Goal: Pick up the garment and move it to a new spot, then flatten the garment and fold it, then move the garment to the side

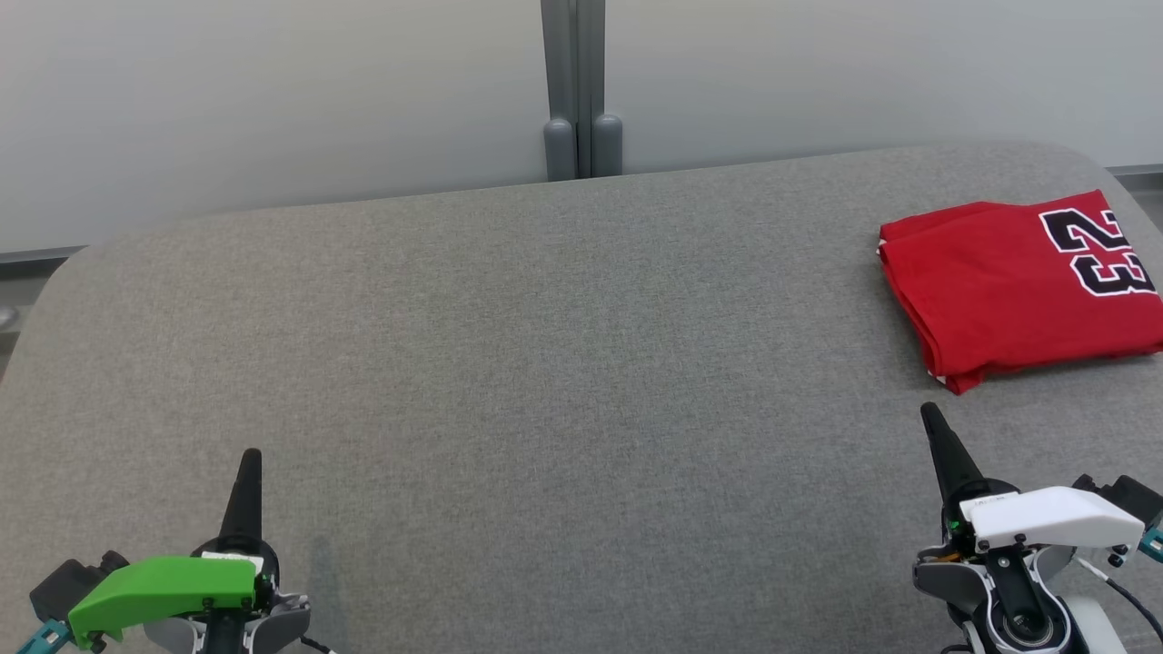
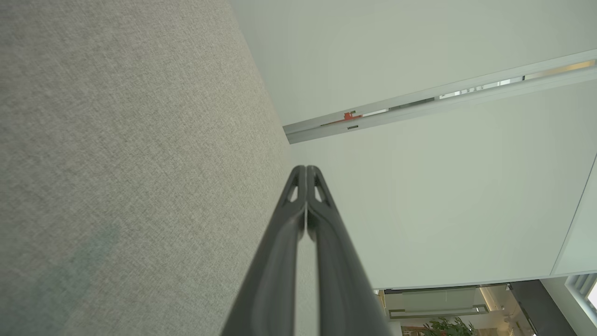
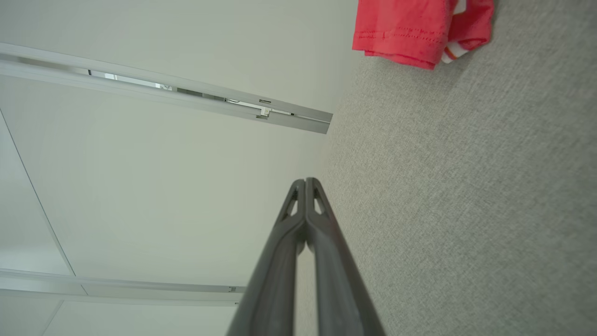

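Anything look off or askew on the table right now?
Nothing stands out. The red garment lies folded at the right of the grey table, white trim peeking out at its near corner. The left gripper and right gripper are shut, clear of it.

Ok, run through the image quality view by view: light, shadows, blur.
Head view: soft even light, no glare; a faint shadow lies beside the left gripper on the grey surface; the red garment is sharp, cropped by the right edge. Left wrist view: a dim greenish patch on the surface, fingers soft near the lens. Right wrist view: the garment looks paler, hem stitching crisp.
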Motion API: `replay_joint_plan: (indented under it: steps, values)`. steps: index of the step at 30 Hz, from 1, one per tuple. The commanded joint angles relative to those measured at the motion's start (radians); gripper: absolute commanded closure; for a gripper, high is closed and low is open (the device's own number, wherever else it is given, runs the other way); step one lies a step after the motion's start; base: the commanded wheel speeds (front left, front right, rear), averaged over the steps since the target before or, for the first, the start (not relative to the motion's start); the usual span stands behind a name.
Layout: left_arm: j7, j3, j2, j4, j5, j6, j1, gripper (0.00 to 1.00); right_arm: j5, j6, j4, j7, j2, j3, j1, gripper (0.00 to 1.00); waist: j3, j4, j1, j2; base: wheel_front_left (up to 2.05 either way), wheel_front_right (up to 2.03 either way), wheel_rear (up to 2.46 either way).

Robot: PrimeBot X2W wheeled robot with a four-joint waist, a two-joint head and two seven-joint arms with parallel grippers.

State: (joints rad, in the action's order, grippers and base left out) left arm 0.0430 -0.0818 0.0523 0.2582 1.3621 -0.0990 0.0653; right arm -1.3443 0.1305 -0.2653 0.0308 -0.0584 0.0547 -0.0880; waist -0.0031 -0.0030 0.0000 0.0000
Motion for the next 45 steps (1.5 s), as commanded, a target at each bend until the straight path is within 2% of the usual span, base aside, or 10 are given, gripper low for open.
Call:
replay_joint_plan:
  steps: [1, 37, 45]
  values:
    - [0.006, -0.006, 0.001, -0.010, 0.018, -0.009, 0.021, 1.00, -0.022, 0.001, 0.010, 0.005, -0.004, 0.005, -0.020, 1.00, 0.000, 0.000, 0.0000, 0.0000, 0.00, 0.00, 0.00]
    - [0.073, -0.035, -0.002, -0.014, 0.252, -0.035, 0.050, 1.00, -0.279, 0.000, 0.024, 0.077, -0.001, 0.050, -0.023, 1.00, 0.006, 0.003, 0.0000, 0.0000, 0.00, 0.00, 0.00]
    - [0.075, -0.035, -0.002, -0.014, 0.252, -0.035, 0.049, 1.00, -0.279, 0.000, 0.024, 0.079, 0.000, 0.052, -0.023, 1.00, 0.006, 0.003, 0.0000, 0.0000, 0.00, 0.00, 0.00]
